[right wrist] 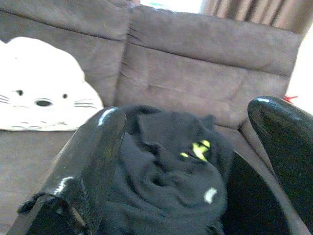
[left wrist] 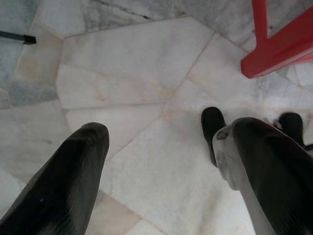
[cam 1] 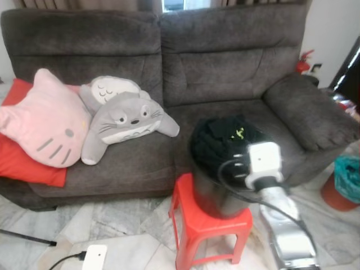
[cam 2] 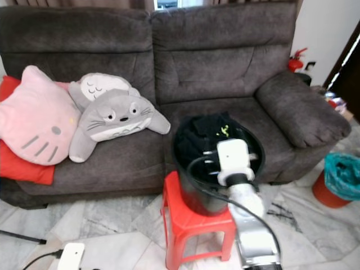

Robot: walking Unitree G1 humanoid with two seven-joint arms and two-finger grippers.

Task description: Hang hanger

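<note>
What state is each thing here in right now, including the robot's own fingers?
Right gripper: fingers open, poised over the bucket.
Left gripper: fingers open, hanging idle above the floor.
Black bucket: upright on the stool, holding clothes.
Dark clothes: crumpled in the bucket.
Red stool: upright before the sofa.
Grey plush: lying on the sofa.
Pink cushion: leaning against the backrest.
</note>
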